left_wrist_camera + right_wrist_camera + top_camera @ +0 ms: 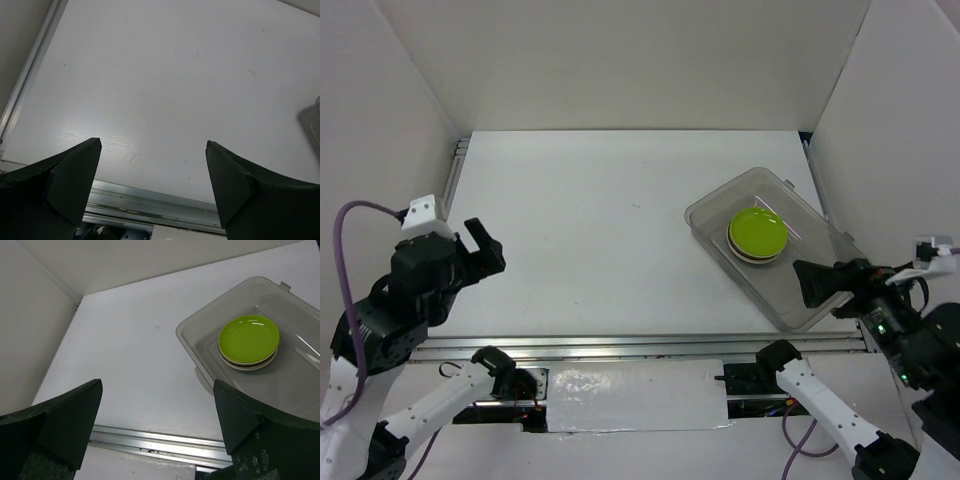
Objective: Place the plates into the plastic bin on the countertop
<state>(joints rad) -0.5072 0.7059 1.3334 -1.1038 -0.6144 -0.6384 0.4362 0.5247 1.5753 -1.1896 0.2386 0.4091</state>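
Plates [758, 232] stacked in the bin [710, 215], lime on top.
Right gripper [805, 283] just short of it, left gripper [483, 245] far off; both wide, empty. Nothing left to grab, I guess.

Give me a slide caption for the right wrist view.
Open right gripper above the countertop; a lime green plate tops a stack inside the plastic bin.
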